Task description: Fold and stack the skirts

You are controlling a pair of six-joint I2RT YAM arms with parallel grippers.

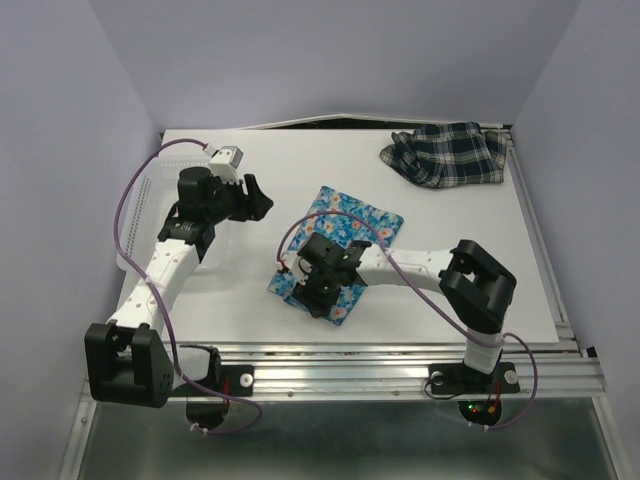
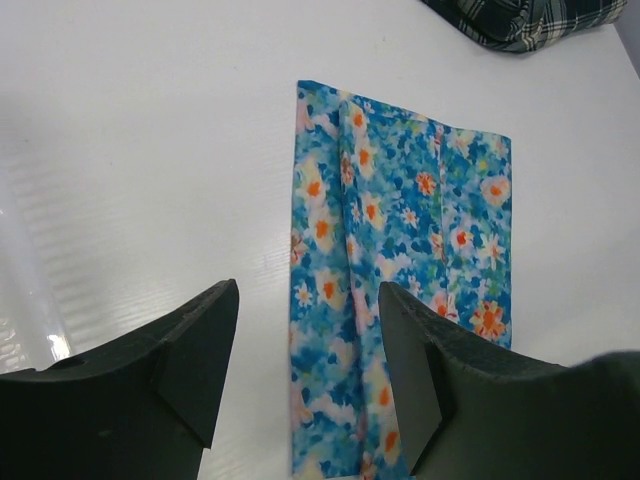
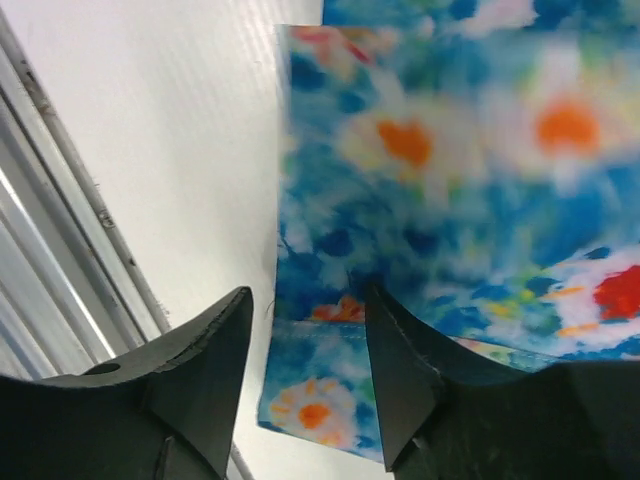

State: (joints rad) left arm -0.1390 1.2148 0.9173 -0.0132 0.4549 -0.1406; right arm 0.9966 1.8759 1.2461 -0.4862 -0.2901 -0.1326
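1. Looking down from the top camera, I see the blue floral skirt (image 1: 358, 222) lying folded flat as a slanted rectangle in the middle of the white table (image 1: 480, 280). The right gripper (image 1: 318, 296) hangs over its near end, right by the edge closest to the arm bases. The left gripper (image 1: 262, 200) is off to the left of the skirt, apart from it, over bare table. The plaid skirt (image 1: 445, 152) sits crumpled in the far right corner, well away from both arms.

2. In the left wrist view, the left gripper (image 2: 308, 300) has its jaws spread with nothing between them. The floral skirt (image 2: 400, 230) lies beyond and below, its left edge running into the gap. A corner of the plaid skirt (image 2: 520, 20) shows at the top.

3. In the right wrist view, the right gripper (image 3: 308, 300) is released, jaws apart. The floral skirt (image 3: 450, 170) lies just beneath them; its left edge runs down through the gap between the fingers, and no cloth is pinched. A metal rail (image 3: 60, 230) borders the table on the left.
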